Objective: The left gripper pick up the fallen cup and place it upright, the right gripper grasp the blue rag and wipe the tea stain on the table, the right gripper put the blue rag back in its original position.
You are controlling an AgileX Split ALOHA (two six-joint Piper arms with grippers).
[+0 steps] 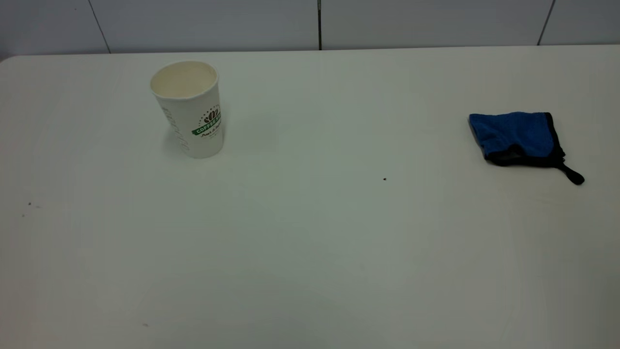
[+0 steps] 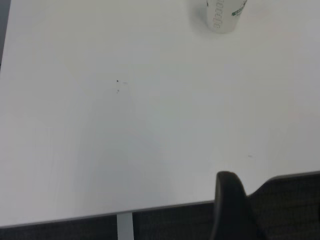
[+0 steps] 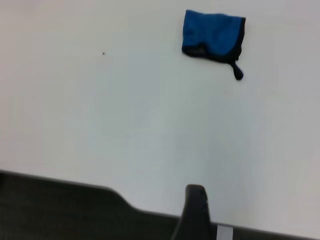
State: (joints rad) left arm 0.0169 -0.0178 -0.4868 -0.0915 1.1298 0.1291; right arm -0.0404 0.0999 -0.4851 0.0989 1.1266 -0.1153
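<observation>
The cup (image 1: 190,109) stands upright at the far left of the table (image 1: 310,252), mouth up, logo facing front; its lower part also shows in the left wrist view (image 2: 222,15). The blue rag (image 1: 517,137) lies folded at the far right, its black loop tab pointing toward the front right; it also shows in the right wrist view (image 3: 212,36). No tea stain shows on the table. Neither arm is in the exterior view. Only a black tip of the left gripper (image 2: 227,182) and of the right gripper (image 3: 196,192) shows, each by the table's near edge, far from cup and rag.
A tiny black speck (image 1: 384,179) lies mid-table, and a few faint specks (image 1: 29,204) at the left. A panelled wall (image 1: 319,24) runs behind the far edge. Dark ground (image 2: 290,210) lies beyond the near edge.
</observation>
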